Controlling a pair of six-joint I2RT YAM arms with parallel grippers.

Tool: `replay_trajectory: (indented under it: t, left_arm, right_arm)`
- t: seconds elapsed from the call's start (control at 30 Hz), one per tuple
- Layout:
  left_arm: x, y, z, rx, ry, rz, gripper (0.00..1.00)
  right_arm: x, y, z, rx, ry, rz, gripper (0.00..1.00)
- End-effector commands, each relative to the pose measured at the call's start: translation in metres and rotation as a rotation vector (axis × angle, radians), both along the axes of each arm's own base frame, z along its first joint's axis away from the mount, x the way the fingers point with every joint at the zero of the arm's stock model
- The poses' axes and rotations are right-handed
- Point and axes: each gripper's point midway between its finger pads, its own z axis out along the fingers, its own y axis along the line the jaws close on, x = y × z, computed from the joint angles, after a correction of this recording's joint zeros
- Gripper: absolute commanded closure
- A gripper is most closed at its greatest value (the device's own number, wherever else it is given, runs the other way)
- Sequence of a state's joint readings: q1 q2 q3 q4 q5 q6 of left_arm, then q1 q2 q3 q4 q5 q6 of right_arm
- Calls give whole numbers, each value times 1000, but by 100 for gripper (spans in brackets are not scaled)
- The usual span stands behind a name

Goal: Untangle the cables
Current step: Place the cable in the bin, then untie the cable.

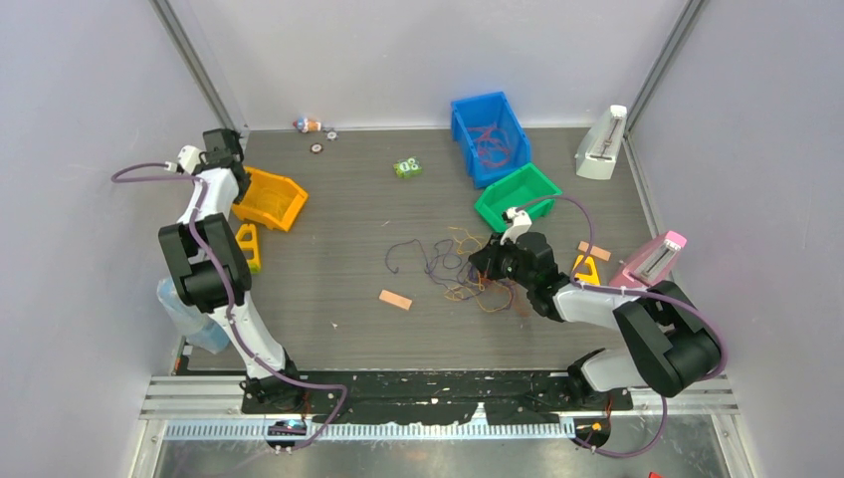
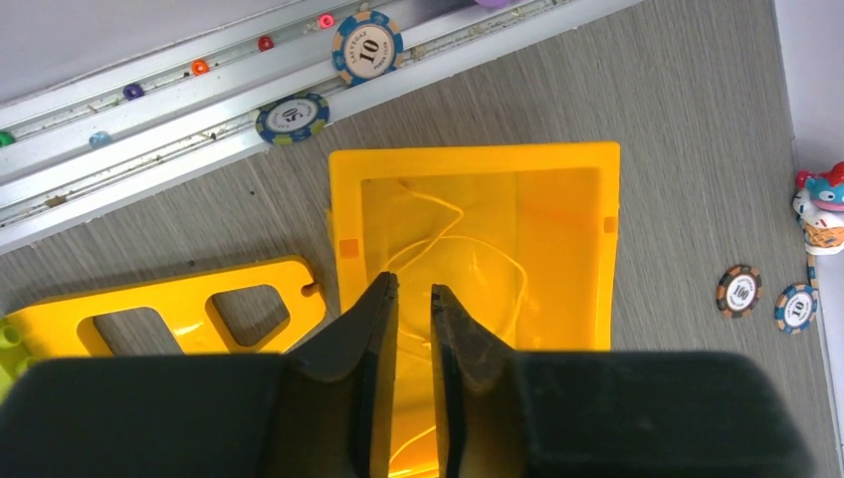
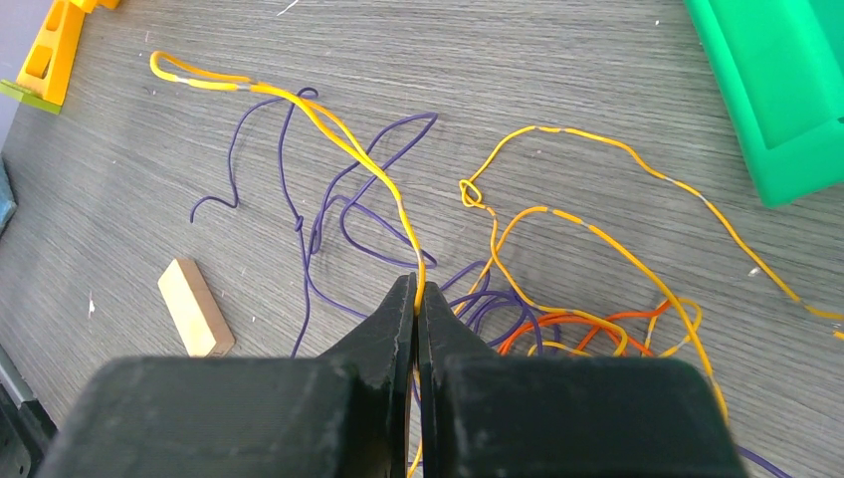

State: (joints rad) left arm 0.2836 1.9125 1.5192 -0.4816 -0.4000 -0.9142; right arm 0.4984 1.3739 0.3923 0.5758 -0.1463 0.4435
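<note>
The cables lie in a loose tangle on the tabletop, at the centre of the top view. Close up they are thread-thin, limp and nearly weightless. A yellow strand crosses over looping purple strands, orange ones bunch at lower right, and a small knot sits mid-frame.

I judge that a pulled strand will drag its neighbours along, slip out of a loose pinch, and tighten at any knot if yanked. The best hold looks like a firm fingertip pinch on a single strand near a free end, clear of crossings.

The right end effector is closed tight on the yellow strand at centre frame. The left end effector, at upper left of the top view, hangs over a yellow bin. Its jaws are parted a crack with nothing visibly pinched between them. A thin yellow wire lies in that bin.
</note>
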Motion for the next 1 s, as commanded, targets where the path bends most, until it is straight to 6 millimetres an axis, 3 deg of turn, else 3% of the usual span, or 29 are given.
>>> replay_trajectory:
  t: [0.0, 0.23, 0.33, 0.4, 0.47, 0.6, 0.73, 0.83, 0.97]
  left_arm:
    - [1, 6, 29, 22, -42, 10, 78]
    - [5, -2, 57, 22, -98, -48, 60]
    - [8, -23, 72, -8, -147, -147, 41]
    - [6, -49, 81, 2, -181, -239, 25]
    - [-2, -88, 82, 25, -220, -355, 17]
    - [-15, -173, 102, 30, -332, -658, 15]
    - [-44, -263, 114, 37, -390, -1011, 14]
    - [-70, -306, 120, 70, -469, -1181, 13]
    - [-102, -349, 125, 81, -566, -1382, 14]
  right_arm:
    - [8, 4, 23, 30, -83, -4, 93]
    - [7, 4, 25, 34, -87, -2, 93]
    - [7, 5, 26, 33, -85, 1, 93]
    - [8, 6, 26, 33, -80, 6, 93]
    - [8, 9, 28, 37, -78, 21, 93]
    - [5, 14, 47, 45, -96, 60, 92]
    - [4, 20, 69, 54, -94, 92, 92]
    - [-2, 24, 85, 68, -99, 128, 92]
    - [-10, 26, 101, 54, -101, 164, 92]
